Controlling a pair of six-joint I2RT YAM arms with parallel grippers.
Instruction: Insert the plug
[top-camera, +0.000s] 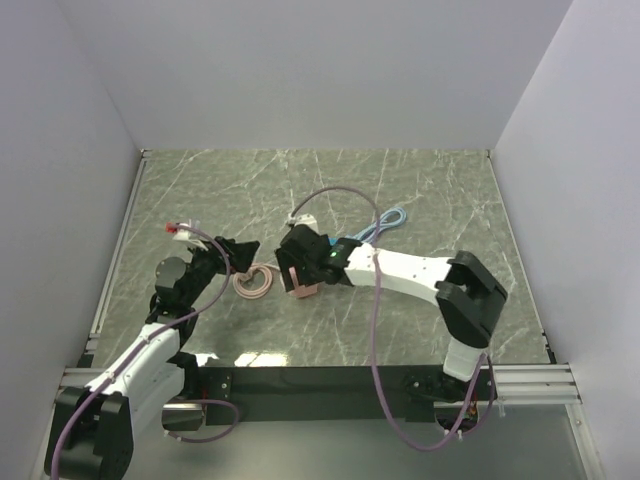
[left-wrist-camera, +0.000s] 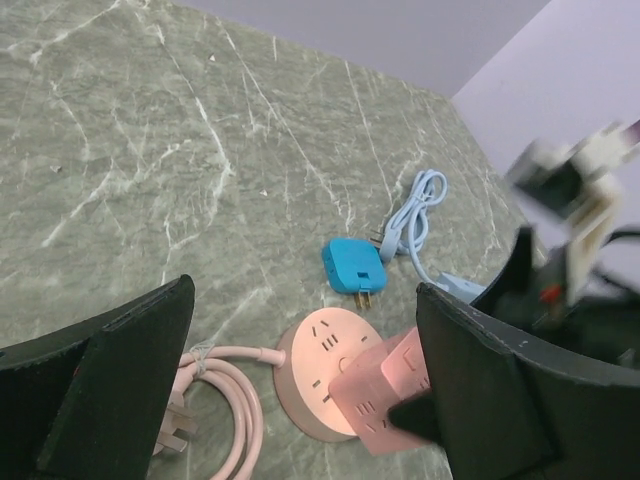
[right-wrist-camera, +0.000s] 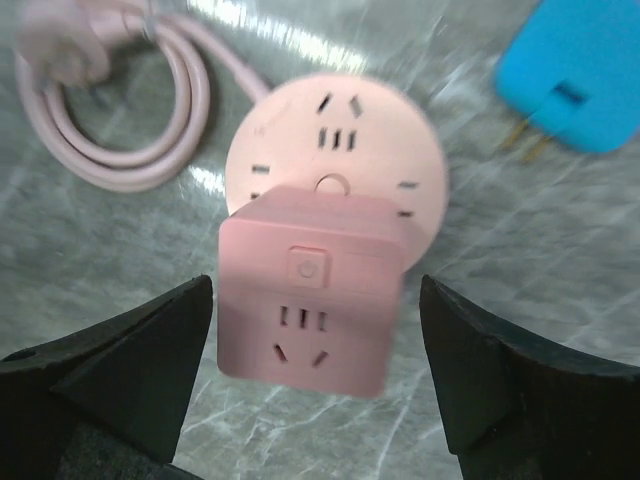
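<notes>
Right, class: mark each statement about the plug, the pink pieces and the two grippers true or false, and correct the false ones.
1. The plug lies on the table with its prongs bare. True.
2. The left gripper holds the plug. False: it is open and holds nothing.
3. The pink cube sits on the round pink socket. True.
4. The pink cord is stretched out straight. False: it lies coiled beside the round socket.
5. The right gripper is shut on the pink cube. False: its jaws stand open on either side, with gaps showing.
</notes>
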